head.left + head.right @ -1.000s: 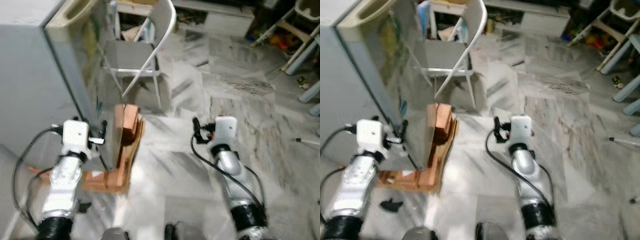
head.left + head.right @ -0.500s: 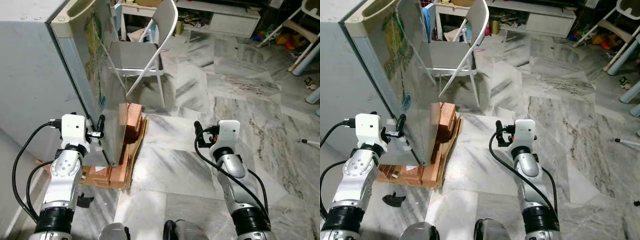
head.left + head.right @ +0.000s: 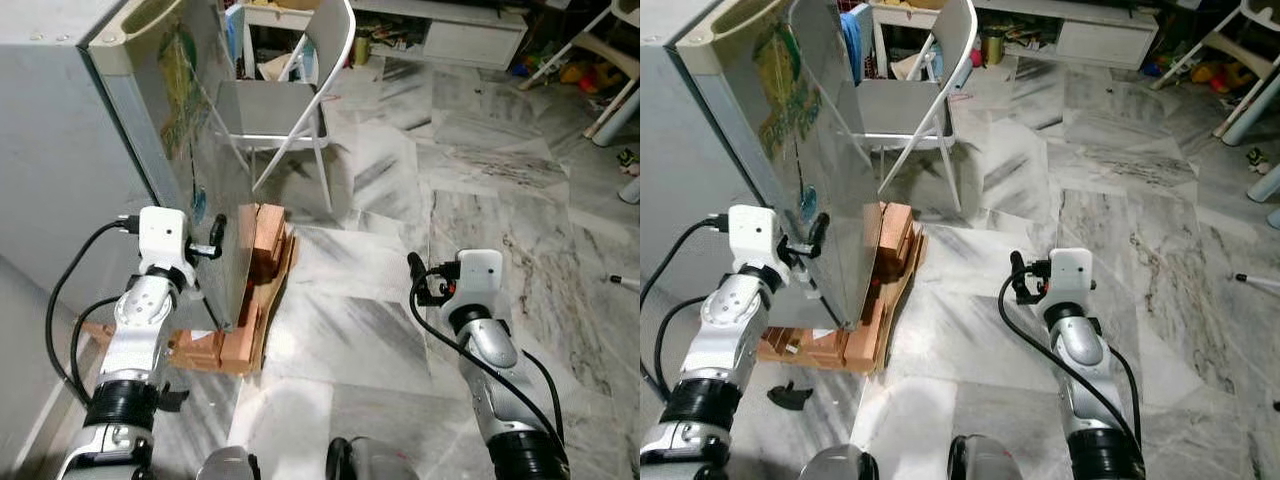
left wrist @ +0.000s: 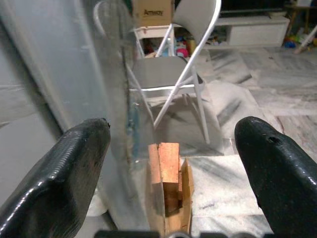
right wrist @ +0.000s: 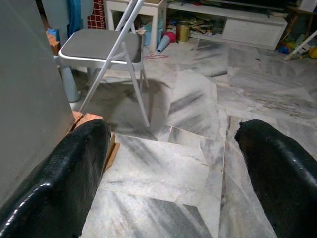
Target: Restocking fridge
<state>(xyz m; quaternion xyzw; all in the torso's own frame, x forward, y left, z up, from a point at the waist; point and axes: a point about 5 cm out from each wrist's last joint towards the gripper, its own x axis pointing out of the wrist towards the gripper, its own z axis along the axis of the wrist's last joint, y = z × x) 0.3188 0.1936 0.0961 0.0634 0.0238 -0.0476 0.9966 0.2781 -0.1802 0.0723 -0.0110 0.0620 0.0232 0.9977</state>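
Note:
A grey fridge (image 3: 60, 150) stands at the left on reddish wooden blocks (image 3: 262, 235); its shiny front face (image 3: 810, 130) carries a green and yellow sticker. My left gripper (image 3: 208, 243) is open, held close to the lower part of that face. In the left wrist view the left gripper (image 4: 172, 129) has the fridge's corner edge (image 4: 130, 119) and the blocks (image 4: 166, 168) ahead, between its fingers (image 4: 59, 168). My right gripper (image 3: 422, 285) is open over the bare marble floor, holding nothing, and in the right wrist view the right gripper (image 5: 171, 129) faces the floor.
A grey folding chair (image 3: 285, 100) stands just beyond the fridge's front. A low white cabinet (image 3: 470, 35) and toys line the far wall. White plastic furniture legs (image 3: 615, 90) stand at the far right. A small dark object (image 3: 790, 398) lies by the blocks.
The camera has shifted and the blur has cleared. My left gripper has come a little closer to the fridge's front face. The right gripper has drifted slightly right and down.

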